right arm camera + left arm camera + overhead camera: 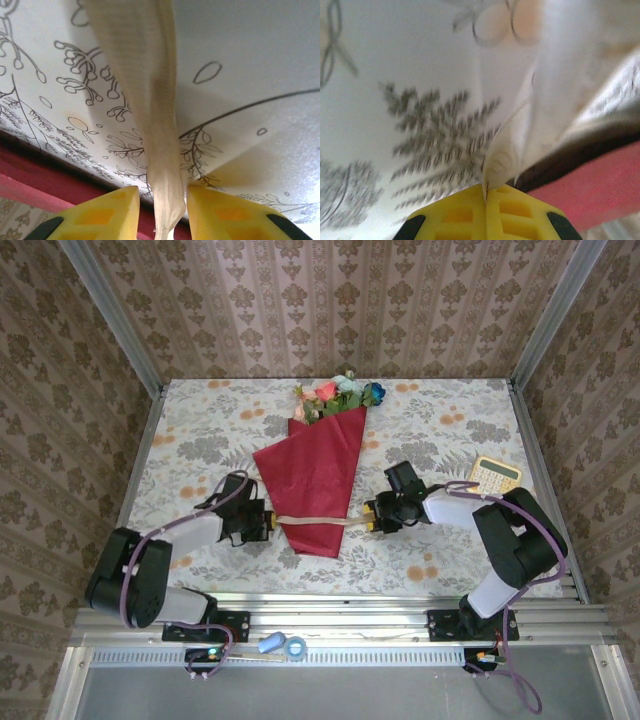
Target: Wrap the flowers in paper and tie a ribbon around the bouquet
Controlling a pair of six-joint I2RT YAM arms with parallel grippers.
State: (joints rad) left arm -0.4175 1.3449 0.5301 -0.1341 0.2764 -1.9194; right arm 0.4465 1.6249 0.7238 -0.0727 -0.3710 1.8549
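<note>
The bouquet, a crimson paper cone, lies in the middle of the table with its tip toward me. The flowers, pink, coral, blue and teal, stick out of its far wide end. A cream ribbon runs across the cone near its tip. My left gripper sits at the ribbon's left end. In the left wrist view my left gripper is shut on the ribbon, with red paper to the right. My right gripper is at the right end. In its own view my right gripper stands open, the ribbon hanging between the yellow fingers.
A cream calculator lies on the flowered tablecloth at the right, just beyond my right arm. A blue tape roll and a small blue object sit on the rail below the table's near edge. Patterned walls close in the back and sides.
</note>
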